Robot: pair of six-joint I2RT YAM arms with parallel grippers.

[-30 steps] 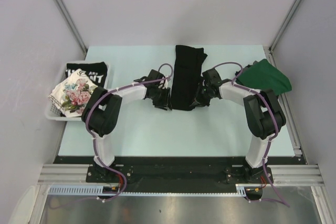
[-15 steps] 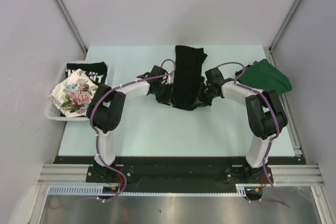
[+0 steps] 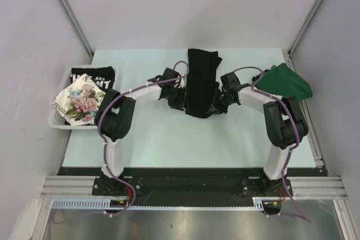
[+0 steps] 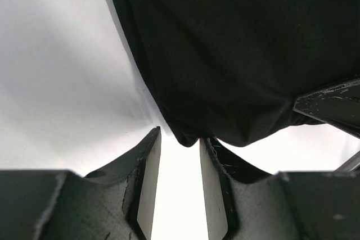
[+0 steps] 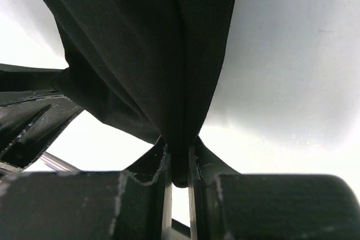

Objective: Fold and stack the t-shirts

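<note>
A large plain black t-shirt [image 3: 201, 80] lies folded into a long strip in the middle of the table [image 3: 152, 133]. Its near end is lifted between both grippers. My right gripper [image 5: 180, 145] is shut on a fold of this black cloth [image 5: 152, 54]; in the top view it [image 3: 216, 105] is at the strip's right side. On the left side my left gripper [image 3: 182, 102] stands open, and the shirt's lower corner [image 4: 188, 134] just reaches between its fingertips [image 4: 180, 136]. A dark green t-shirt [image 3: 288, 81] lies at the far right.
A white slatted basket [image 3: 59, 122] at the table's left edge holds a black t-shirt with white lettering [image 3: 93, 77] and a floral-print one [image 3: 80, 103]. Grey walls close in the table on the left, back and right.
My left gripper has moved right, up against the black shirt's left edge, and its arm has stretched further in. The right gripper has kept its hold and barely shifted.
</note>
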